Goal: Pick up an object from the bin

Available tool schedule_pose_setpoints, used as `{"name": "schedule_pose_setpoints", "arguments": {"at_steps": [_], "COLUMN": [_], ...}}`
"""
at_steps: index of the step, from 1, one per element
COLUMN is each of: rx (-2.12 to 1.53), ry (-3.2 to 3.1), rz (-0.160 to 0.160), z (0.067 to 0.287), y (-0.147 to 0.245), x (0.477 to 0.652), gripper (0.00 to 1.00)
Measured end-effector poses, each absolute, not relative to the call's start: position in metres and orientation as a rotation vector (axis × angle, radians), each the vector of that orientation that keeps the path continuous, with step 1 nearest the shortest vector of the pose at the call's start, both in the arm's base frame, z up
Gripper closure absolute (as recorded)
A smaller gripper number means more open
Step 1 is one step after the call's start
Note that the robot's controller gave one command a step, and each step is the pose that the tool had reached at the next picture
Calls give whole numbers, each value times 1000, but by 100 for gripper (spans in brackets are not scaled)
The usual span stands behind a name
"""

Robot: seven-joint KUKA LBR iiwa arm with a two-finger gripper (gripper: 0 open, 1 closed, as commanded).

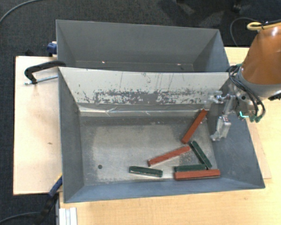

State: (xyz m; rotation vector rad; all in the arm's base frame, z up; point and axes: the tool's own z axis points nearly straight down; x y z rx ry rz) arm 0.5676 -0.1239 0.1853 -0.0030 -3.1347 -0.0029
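Front floor: a flat red-brown bar [197,174] and a dark green bar [145,171] lie untouched.
Mid floor: a slanted red-brown stick [168,156] and a green stick [200,154].
Right slope: a leaning red-brown stick [194,125], nearest the hand.
Hand [218,131]: beside it, carrying nothing visible; released or clenched, cannot tell.
Progress: nothing lifted; grasp and lift remain.

Grey metal bin [113,144], floor scuffed and speckled.
Red-brown bars [168,156] and dark green bars [145,171] lie scattered toward its near right corner, some touching.
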Motion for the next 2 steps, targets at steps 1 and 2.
{"name": "schedule_pose_setpoints", "arguments": {"at_steps": [1,2], "rx": [231,639], "ry": [-3128,-3078], "rz": [-5,-1], "z": [72,71], "y": [-105,-81], "x": [586,509], "gripper": [0,0]}}
